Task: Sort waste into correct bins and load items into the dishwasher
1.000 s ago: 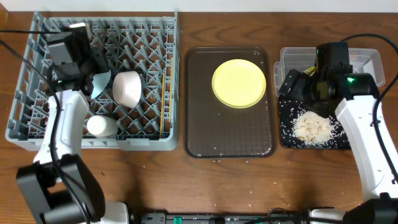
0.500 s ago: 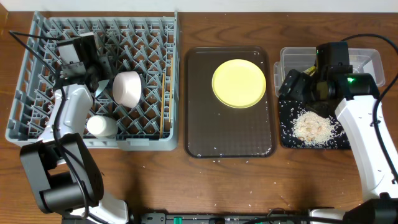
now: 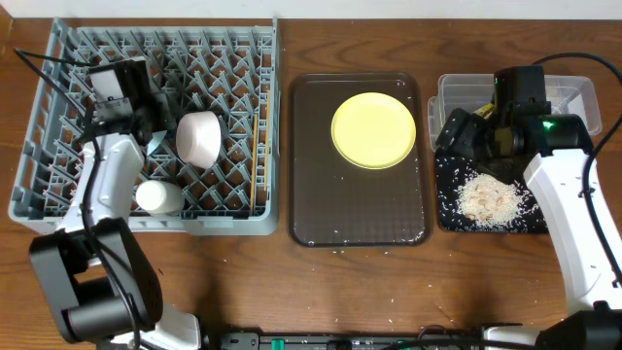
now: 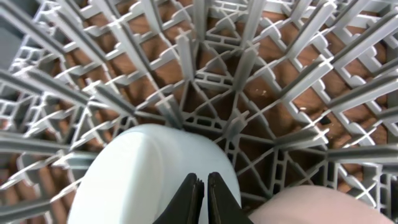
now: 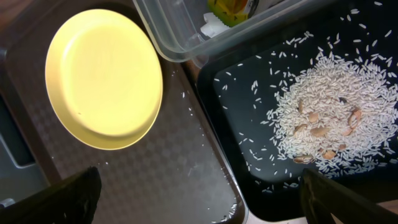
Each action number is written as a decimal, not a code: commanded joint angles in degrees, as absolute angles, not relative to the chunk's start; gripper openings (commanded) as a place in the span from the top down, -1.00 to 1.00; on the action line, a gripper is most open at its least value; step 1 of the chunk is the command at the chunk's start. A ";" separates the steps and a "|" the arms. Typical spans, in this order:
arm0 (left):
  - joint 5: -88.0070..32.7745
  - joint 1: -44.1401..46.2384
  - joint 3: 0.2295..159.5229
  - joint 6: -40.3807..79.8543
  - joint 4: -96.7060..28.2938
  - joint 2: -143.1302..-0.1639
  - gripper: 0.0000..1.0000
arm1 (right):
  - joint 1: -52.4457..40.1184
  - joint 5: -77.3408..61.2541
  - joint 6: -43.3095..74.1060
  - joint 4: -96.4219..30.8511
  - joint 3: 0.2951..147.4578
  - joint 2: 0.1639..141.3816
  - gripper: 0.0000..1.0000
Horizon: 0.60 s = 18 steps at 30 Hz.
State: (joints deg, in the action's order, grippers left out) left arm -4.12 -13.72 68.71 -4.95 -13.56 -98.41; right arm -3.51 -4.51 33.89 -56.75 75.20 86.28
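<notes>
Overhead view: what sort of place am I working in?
Probably a staged dish-clearing station on a wooden table: a grey dish rack, a brown serving tray with a yellow plate, and a black tray of leftover rice.

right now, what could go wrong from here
The left gripper is shut just over the blue bowl among the pegs; pulling away could knock it into the white bowl. The open right gripper hangs by the tub; reaching for the plate might clip its wall.
</notes>
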 commanded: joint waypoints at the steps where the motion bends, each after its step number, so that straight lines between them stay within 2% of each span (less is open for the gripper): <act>1: -0.34 -13.96 69.12 -5.78 -15.53 -96.27 0.85 | -3.07 -4.56 34.24 -56.82 75.26 85.41 -0.99; 8: -0.78 -12.43 69.12 -5.74 -16.25 -95.53 0.84 | -3.07 -4.56 34.24 -56.82 75.26 85.41 -0.98; 18: -0.82 -9.54 69.12 -5.56 -8.75 -96.07 0.78 | -3.07 -4.56 34.24 -56.82 75.26 85.41 -0.98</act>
State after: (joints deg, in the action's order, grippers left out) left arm -1.30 -10.09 68.71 -4.95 -9.65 -96.90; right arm -3.51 -4.51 33.89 -56.77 75.20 86.28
